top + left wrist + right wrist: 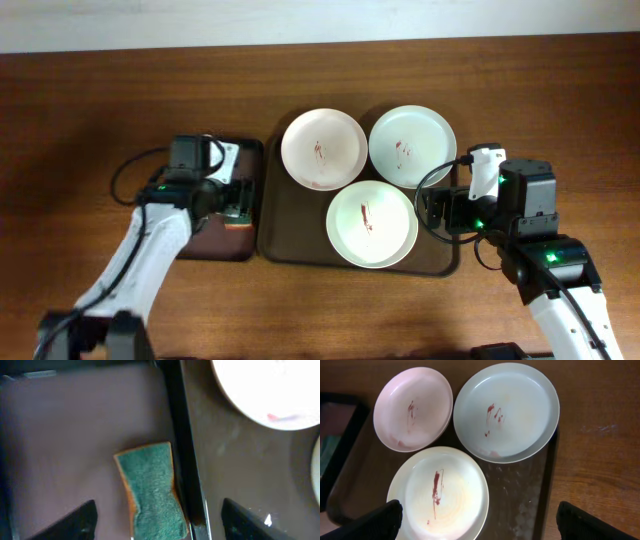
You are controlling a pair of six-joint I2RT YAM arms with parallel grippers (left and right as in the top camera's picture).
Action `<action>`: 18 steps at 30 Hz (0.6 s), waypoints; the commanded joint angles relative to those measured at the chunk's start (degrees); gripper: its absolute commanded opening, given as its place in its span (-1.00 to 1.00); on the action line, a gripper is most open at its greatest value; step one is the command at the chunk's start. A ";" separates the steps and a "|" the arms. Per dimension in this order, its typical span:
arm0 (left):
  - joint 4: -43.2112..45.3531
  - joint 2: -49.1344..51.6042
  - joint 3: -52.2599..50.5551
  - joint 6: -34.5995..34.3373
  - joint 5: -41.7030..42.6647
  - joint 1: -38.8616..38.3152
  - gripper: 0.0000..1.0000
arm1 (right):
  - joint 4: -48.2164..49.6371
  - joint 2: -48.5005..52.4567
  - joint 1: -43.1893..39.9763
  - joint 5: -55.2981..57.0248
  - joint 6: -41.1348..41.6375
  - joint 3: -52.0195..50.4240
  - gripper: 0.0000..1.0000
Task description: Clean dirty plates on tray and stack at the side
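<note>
Three round shallow white plates (506, 410), all red-smeared, lie on large brown rectangular tray (285, 215). Left gripper (159, 502), jaws apart, straddles green-topped rectangular sponge (152, 490) on smaller black-rimmed dark tray (60, 435); likely pre-grasp for wiping. Right gripper (479, 506), fingers spread, empty, hovers by big tray's right edge.

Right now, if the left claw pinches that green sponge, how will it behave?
The sponge looks soft: its sides bow inward, so it will probably squash rather than resist. Being a thin pad, it is likely light. Its fuzzy green face should grip, not slip, and lying flat on the small tray, it seems unlikely to roll.
</note>
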 commanded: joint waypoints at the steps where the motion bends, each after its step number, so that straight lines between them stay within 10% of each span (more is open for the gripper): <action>1: 0.83 5.03 1.01 -0.02 -0.09 -1.22 0.15 | -0.09 0.04 0.46 -0.74 0.24 1.36 0.98; 18: 2.47 11.26 0.94 -2.36 -3.48 -1.20 -0.19 | -0.26 0.04 0.46 -0.72 0.24 1.36 0.97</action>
